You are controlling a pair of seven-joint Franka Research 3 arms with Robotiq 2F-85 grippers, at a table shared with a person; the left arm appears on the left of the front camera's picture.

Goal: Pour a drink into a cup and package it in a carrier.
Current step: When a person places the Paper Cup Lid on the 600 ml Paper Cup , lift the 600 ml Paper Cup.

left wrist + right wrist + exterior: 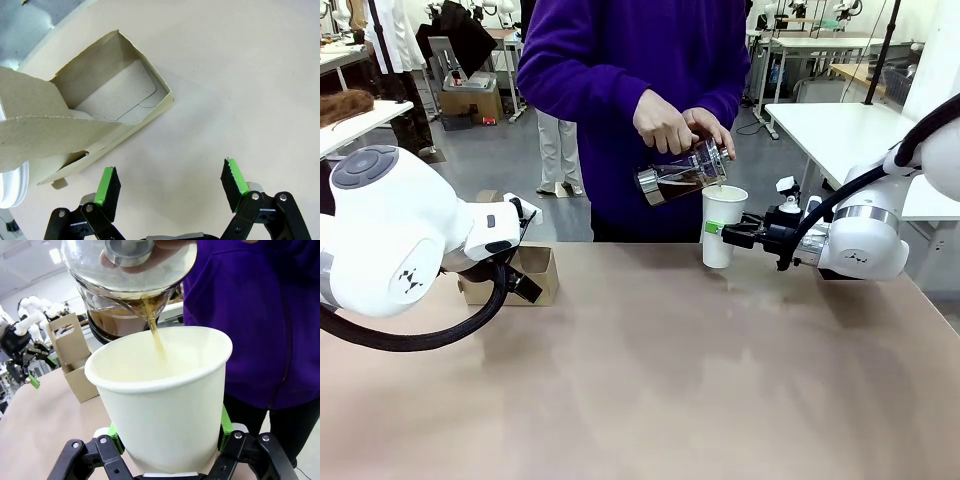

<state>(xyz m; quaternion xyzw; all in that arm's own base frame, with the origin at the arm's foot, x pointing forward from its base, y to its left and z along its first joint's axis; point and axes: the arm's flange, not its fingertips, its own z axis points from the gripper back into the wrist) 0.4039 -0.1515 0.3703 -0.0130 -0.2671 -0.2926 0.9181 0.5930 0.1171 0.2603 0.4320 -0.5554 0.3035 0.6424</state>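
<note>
Smooth tan tabletop [650, 380]; right pincer [718, 231] clamps tapered paper cup [725, 206]; left pincer [172, 182] gapes empty by boxy kraft carrier [115, 95].

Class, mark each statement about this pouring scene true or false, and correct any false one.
1. The right gripper holds the cup. True.
2. The pitcher stands upright, untouched. False: the person's hands hold it tilted over the cup.
3. The left gripper is shut on the carrier. False: its fingers are open, beside the carrier, with nothing between them.
4. The drink is streaming into the cup. True.
5. The cup has a lid on. False: its top is open.
</note>
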